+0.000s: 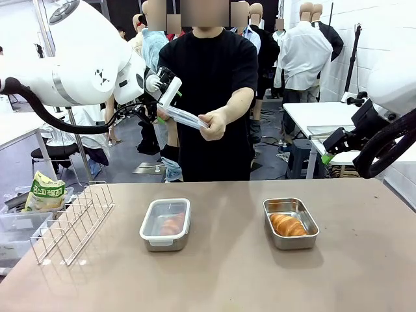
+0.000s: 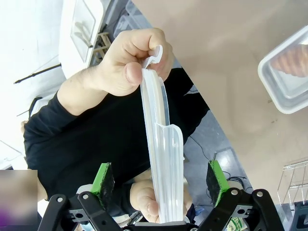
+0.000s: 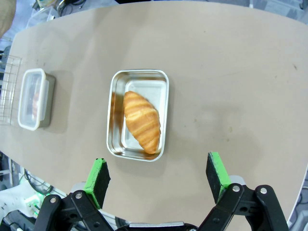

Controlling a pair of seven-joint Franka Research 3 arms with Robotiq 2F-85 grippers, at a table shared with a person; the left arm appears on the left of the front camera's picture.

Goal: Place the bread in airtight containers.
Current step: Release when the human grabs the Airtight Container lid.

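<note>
Two steel airtight containers sit on the table. The left one (image 1: 164,242) has its translucent lid clipped on, and a croissant shows dimly through it. The right one (image 1: 292,242) is uncovered and holds a golden croissant (image 1: 287,225). Across the table a person holds a second translucent lid (image 1: 185,118) in both hands. My left gripper (image 1: 166,104) is raised to it and open, and the lid (image 2: 163,144) stands edge-on between the green pads (image 2: 103,179) without touching them. My right gripper (image 3: 159,175) hangs open high above the uncovered container (image 3: 139,73) and its croissant (image 3: 142,120).
A wire rack (image 1: 71,224) stands at the table's left end, with a printed bag (image 1: 44,193) and clear bins beyond it. The lidded container (image 3: 33,98) also shows in the right wrist view, and in the left wrist view (image 2: 288,72). The person's hand (image 2: 120,67) pinches the lid's top.
</note>
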